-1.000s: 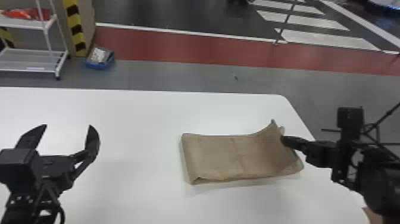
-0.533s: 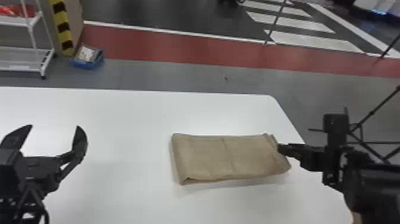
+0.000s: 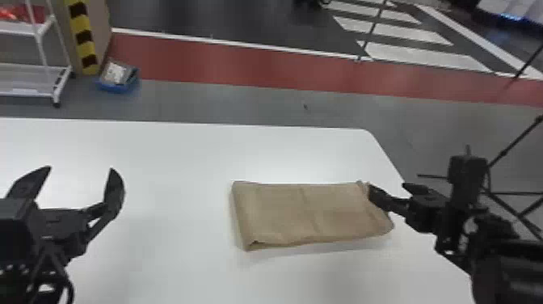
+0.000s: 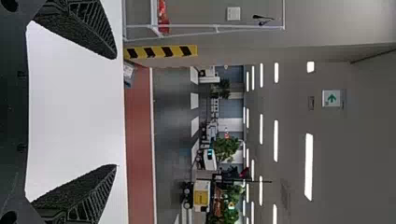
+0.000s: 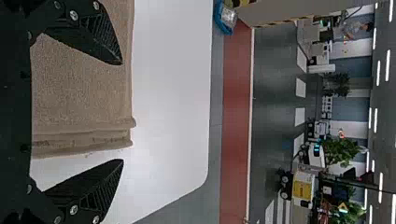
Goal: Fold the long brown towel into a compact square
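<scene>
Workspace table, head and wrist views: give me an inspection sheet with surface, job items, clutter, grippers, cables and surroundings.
Surface: white table, flat, with rounded far right corner.
Job's things: brown towel, folded into a flat rectangle, not a square; layered edges at its right end.
Clutter: blue bin on the floor beyond the table.
Left gripper: open, left of the towel.
Right gripper: open at the towel's right end, one finger over the cloth, the other beyond its edge.
Cables: black cable looping at the left arm.
Surroundings: white rack, red floor strip.
</scene>
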`<state>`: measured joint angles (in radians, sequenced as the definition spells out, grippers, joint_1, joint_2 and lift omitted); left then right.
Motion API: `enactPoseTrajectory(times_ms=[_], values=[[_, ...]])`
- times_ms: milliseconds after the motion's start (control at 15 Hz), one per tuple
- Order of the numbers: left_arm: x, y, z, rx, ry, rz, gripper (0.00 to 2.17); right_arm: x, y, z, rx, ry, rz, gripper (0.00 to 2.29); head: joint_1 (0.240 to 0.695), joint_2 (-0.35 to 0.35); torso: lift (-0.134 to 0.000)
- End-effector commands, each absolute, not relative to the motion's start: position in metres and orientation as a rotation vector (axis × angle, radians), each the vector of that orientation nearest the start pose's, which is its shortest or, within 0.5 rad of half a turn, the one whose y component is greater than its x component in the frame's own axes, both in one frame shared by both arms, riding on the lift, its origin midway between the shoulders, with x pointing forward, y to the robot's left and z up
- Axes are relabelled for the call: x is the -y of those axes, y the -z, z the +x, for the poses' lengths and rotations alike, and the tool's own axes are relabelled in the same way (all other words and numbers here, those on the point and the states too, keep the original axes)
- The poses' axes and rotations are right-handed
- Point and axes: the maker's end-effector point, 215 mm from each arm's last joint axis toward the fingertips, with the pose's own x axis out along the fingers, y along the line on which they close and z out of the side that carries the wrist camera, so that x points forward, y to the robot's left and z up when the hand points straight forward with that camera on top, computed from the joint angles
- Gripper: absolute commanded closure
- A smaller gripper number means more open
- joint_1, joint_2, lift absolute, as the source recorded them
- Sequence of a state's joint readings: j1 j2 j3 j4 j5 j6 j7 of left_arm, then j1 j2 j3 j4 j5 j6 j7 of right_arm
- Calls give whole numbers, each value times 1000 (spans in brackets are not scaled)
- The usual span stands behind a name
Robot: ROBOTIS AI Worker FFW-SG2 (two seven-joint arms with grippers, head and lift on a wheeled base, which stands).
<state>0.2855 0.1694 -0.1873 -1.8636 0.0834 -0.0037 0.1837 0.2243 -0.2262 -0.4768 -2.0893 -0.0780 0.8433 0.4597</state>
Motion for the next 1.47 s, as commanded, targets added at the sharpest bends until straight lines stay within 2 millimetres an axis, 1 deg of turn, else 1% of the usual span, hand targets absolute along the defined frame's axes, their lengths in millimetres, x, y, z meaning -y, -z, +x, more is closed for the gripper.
enactPoseTrajectory(times_ms=[0, 67, 200, 267, 333, 400, 533, 600, 667, 733, 800, 867, 933, 1067, 1133, 1267, 1400], values=[[-184, 347, 504, -11, 50, 25, 39, 434, 382, 459, -511, -17, 6, 198, 695, -280, -115], [-185, 349, 504, -12, 49, 26, 39, 421, 390, 455, -521, -46, 24, 225, 695, -281, -115], [-185, 350, 504, -15, 47, 28, 39, 391, 396, 453, -495, -108, 32, 620, 695, -272, -115], [-187, 350, 504, -15, 42, 30, 39, 374, 401, 455, -497, -137, 39, 1055, 695, -260, -115], [-187, 350, 504, -15, 42, 30, 39, 358, 407, 455, -505, -158, 54, 1555, 695, -245, -115], [-187, 349, 504, -12, 42, 29, 39, 340, 411, 456, -508, -194, 69, 1690, 695, -229, -115], [-187, 349, 504, -10, 42, 28, 39, 294, 426, 457, -534, -271, 80, 1690, 695, -201, -115], [-188, 349, 504, -10, 39, 30, 39, 272, 434, 458, -548, -299, 72, 1690, 695, -162, -115], [-188, 348, 504, -7, 37, 31, 39, 250, 445, 460, -568, -324, 62, 1690, 695, -145, -115], [-191, 348, 504, -7, 32, 30, 39, 230, 454, 461, -581, -343, 48, 1690, 695, -122, -115], [-193, 347, 505, -7, 28, 32, 39, 214, 461, 462, -593, -358, 44, 1690, 695, -103, -115], [-195, 347, 505, -6, 25, 33, 39, 198, 464, 463, -598, -376, 50, 1690, 695, -84, -115], [-196, 347, 505, -6, 24, 35, 39, 181, 466, 461, -603, -399, 52, 1690, 695, -44, -115], [-198, 348, 505, -9, 21, 36, 39, 155, 469, 458, -618, -430, 37, 1690, 695, -8, -115], [-198, 348, 505, -9, 21, 36, 39, 140, 468, 457, -620, -451, 33, 1690, 695, 23, -115], [-198, 348, 505, -9, 21, 36, 39, 120, 469, 459, -630, -470, 30, 1690, 695, 51, -115], [-198, 348, 505, -9, 21, 36, 39, 93, 464, 461, -626, -508, 38, 1690, 695, 77, -115]])
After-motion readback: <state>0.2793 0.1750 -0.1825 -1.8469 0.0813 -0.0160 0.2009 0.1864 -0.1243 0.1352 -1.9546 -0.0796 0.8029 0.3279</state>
